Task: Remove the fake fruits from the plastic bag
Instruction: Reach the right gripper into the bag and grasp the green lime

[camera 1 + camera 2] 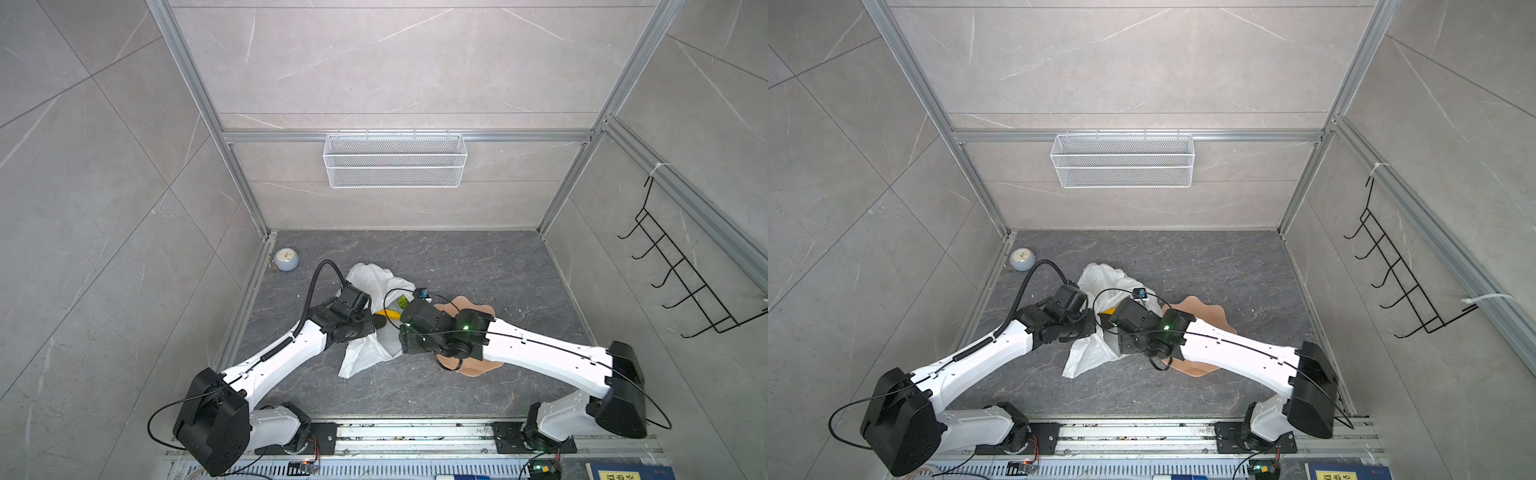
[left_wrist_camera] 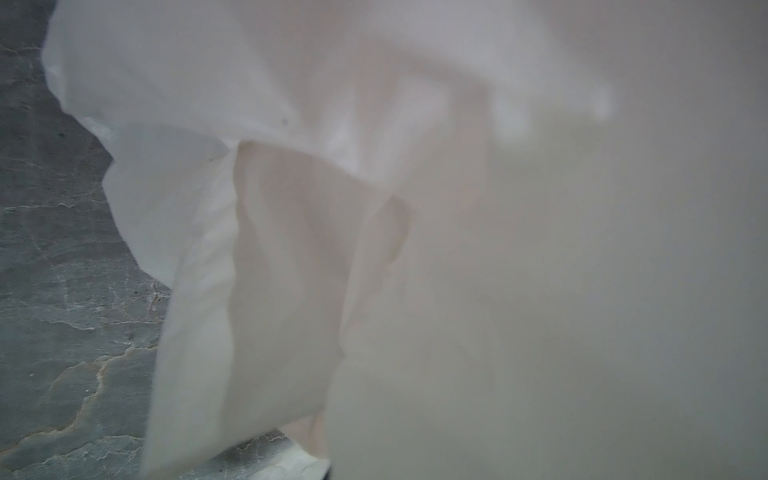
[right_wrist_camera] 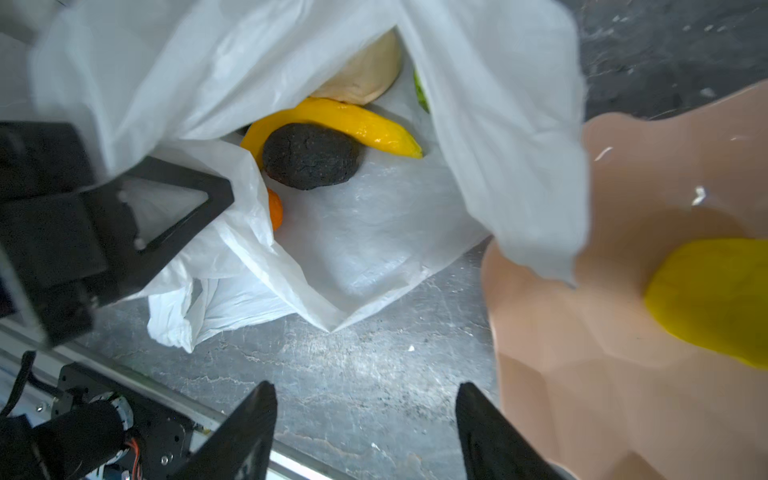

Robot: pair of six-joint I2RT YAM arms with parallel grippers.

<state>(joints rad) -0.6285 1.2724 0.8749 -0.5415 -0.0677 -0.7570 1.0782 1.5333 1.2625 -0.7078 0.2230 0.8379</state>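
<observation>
The white plastic bag (image 1: 365, 278) (image 1: 1100, 274) lies crumpled mid-floor with its mouth open. Inside it the right wrist view shows a yellow banana (image 3: 353, 120), a dark oval fruit (image 3: 311, 156), part of an orange (image 3: 275, 210) and a cream pear (image 3: 365, 70). A bumpy green fruit (image 1: 402, 300) peeks out beside the banana (image 1: 390, 314). A smooth yellow fruit (image 3: 715, 299) rests on the pink plate (image 3: 582, 374). My left gripper (image 3: 224, 195) (image 1: 363, 318) is shut on the bag's edge; bag plastic (image 2: 249, 249) fills its own view. My right gripper (image 3: 365, 395) (image 1: 409, 347) hangs open and empty over bare floor between bag and plate.
The pink scalloped plate (image 1: 478, 368) lies right of the bag, under my right arm. A small round clock (image 1: 286, 258) sits in the far left corner. A white wire basket (image 1: 395, 160) hangs on the back wall and a black hook rack (image 1: 681, 274) on the right wall.
</observation>
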